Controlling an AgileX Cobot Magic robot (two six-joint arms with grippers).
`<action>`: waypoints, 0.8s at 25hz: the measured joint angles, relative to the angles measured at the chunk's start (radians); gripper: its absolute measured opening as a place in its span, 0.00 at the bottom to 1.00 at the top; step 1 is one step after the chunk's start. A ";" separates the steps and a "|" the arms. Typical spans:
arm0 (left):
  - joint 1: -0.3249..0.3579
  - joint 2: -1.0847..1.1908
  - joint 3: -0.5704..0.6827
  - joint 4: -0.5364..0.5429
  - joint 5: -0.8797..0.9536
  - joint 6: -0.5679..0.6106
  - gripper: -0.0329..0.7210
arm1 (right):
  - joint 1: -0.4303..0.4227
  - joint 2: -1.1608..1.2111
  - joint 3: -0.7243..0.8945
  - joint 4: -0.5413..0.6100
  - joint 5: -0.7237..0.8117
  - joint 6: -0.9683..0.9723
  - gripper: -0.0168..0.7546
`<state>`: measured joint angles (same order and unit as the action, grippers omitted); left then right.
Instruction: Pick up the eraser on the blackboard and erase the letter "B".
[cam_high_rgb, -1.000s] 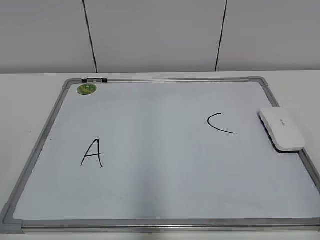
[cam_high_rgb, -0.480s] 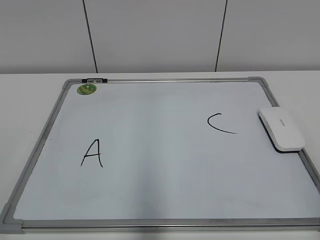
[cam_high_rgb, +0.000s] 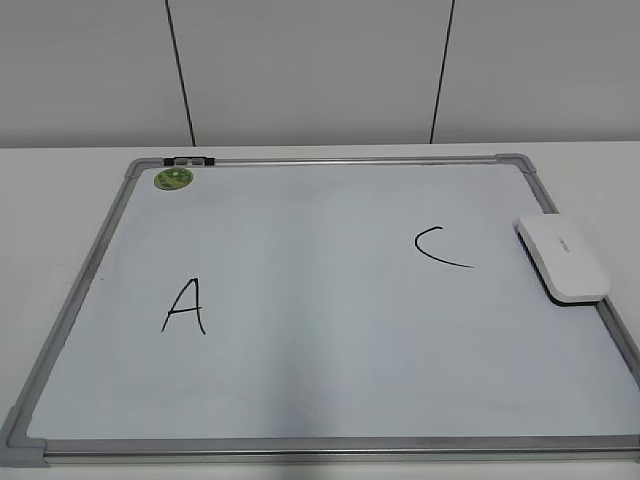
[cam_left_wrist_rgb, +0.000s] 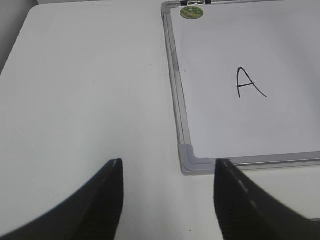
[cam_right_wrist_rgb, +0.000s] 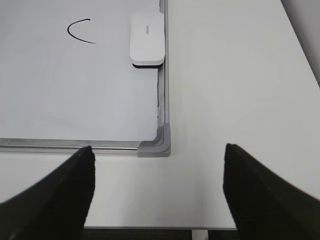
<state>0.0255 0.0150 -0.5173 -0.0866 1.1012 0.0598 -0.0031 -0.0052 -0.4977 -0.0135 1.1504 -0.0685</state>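
The blackboard (cam_high_rgb: 300, 370) lies flat on the white table, with a black "A" (cam_high_rgb: 185, 307) at left and a black "C" (cam_high_rgb: 440, 247) at right. No letter "B" shows between them. The eraser (cam_high_rgb: 561, 259) lies on the board's right edge; it also shows in the right wrist view (cam_right_wrist_rgb: 147, 39). My left gripper (cam_left_wrist_rgb: 167, 167) is open and empty over the table near the board's near left corner (cam_left_wrist_rgb: 191, 162). My right gripper (cam_right_wrist_rgb: 157, 152) is open and empty near the board's near right corner (cam_right_wrist_rgb: 159, 142). Neither gripper shows in the exterior view.
A round green sticker (cam_high_rgb: 173, 179) sits at the board's far left corner, also in the left wrist view (cam_left_wrist_rgb: 190, 12). The table's near edge (cam_right_wrist_rgb: 155, 228) lies just below my right gripper. A pale panelled wall (cam_high_rgb: 320, 70) stands behind the table.
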 joint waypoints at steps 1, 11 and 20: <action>0.000 0.000 0.000 0.000 0.000 0.000 0.62 | 0.000 -0.007 0.000 -0.001 0.000 0.000 0.79; 0.000 0.000 0.000 0.000 0.000 0.000 0.62 | 0.000 -0.012 0.000 -0.006 0.000 0.000 0.79; 0.000 0.000 0.000 0.000 0.000 0.000 0.62 | 0.000 -0.012 0.000 -0.006 0.000 0.000 0.79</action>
<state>0.0255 0.0150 -0.5173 -0.0866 1.1012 0.0598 -0.0031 -0.0173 -0.4977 -0.0194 1.1504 -0.0685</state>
